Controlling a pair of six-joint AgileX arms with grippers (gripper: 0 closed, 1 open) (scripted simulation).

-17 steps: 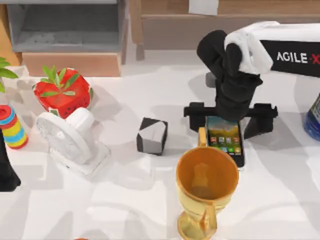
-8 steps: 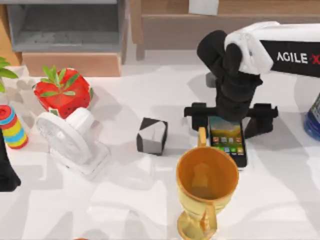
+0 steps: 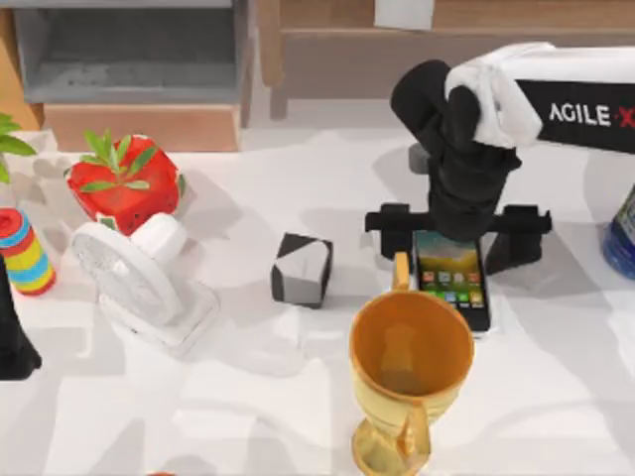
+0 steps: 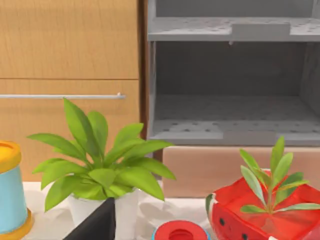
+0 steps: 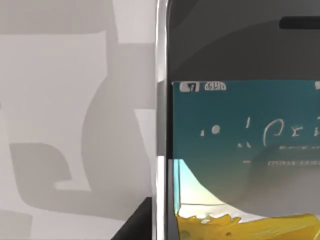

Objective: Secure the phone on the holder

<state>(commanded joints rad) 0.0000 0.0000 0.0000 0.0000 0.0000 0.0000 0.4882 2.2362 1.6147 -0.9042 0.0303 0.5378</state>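
Phone [image 3: 451, 278]: slim, rigid, glassy slab, judged light, slippery and scratch-prone, lying just beside the gold trophy cup [image 3: 410, 377] under the right arm's black gripper; best pinched across its silvery long edges; right tool's grip cannot be told.

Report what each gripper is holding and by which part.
It cannot be told. The right arm sits over the top end of the phone, hiding its fingers. The left arm is parked at the table's left edge.

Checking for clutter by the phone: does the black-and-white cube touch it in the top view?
No, the cube sits apart from the phone, with bare table between them.
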